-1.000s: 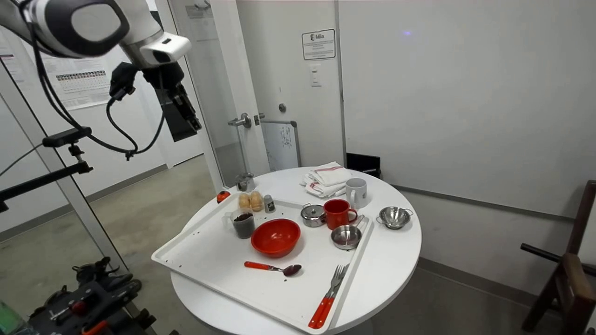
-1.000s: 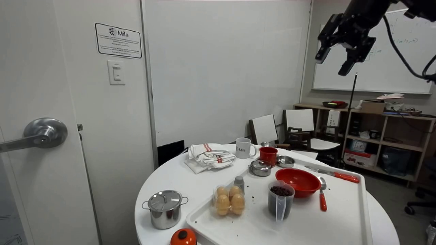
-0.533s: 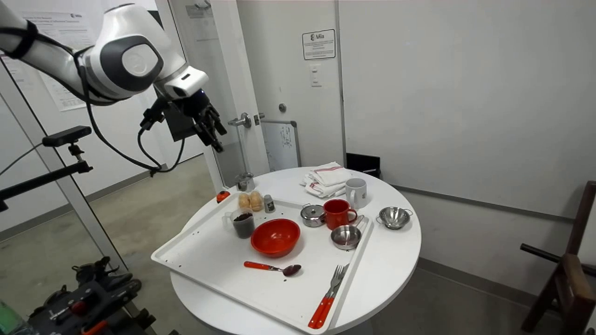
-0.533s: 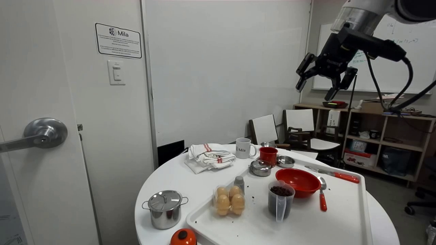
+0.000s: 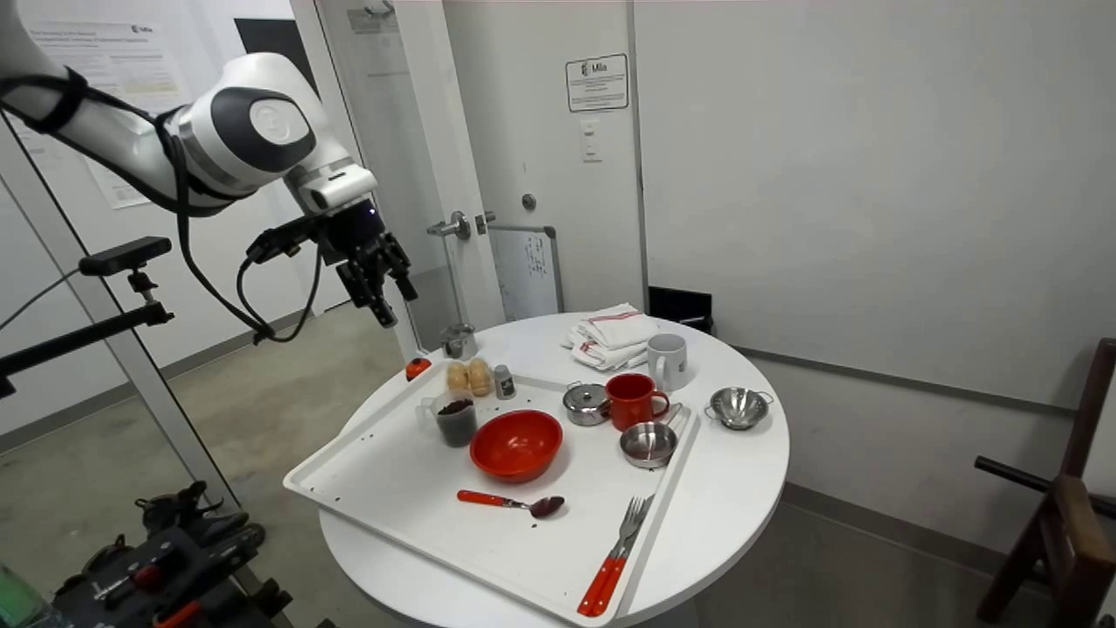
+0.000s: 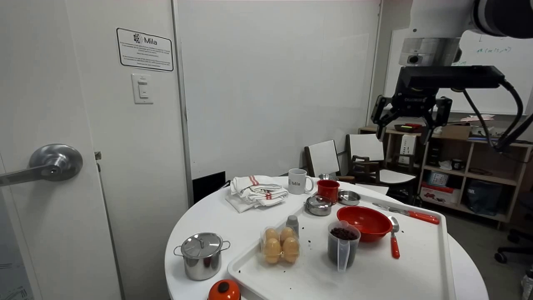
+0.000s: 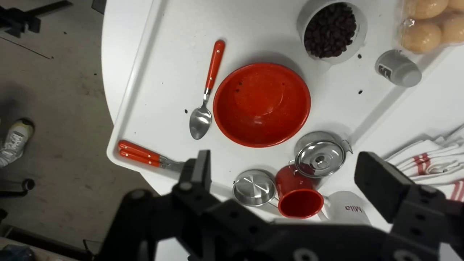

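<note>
One red bowl point(image 6: 368, 223) well below the end effector point(image 6: 402, 137)

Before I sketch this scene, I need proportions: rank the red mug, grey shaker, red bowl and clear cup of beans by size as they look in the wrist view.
Largest to smallest:
1. Red bowl
2. Clear cup of beans
3. Red mug, partly hidden
4. Grey shaker
</note>
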Available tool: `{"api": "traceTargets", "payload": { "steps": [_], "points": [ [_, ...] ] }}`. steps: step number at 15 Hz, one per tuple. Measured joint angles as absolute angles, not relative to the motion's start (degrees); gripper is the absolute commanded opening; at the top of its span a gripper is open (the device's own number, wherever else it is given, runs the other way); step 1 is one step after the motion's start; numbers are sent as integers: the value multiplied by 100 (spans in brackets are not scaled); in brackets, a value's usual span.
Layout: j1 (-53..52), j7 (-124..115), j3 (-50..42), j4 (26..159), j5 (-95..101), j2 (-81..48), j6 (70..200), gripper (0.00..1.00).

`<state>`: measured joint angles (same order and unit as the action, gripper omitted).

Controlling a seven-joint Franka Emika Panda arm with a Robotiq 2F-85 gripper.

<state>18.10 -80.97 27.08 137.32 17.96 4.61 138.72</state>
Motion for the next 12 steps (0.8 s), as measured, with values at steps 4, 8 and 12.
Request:
{"api": "traceTargets", "payload": {
  "steps": [4,8,12],
  "points": [
    [1151,-8104,1975,13723,1818,397,13865,100],
    [555,-8121,1450,13717,2084,142,13860,100],
    [-1,-8288,1195,13529,2261,-561,13861,100]
  ]
}}
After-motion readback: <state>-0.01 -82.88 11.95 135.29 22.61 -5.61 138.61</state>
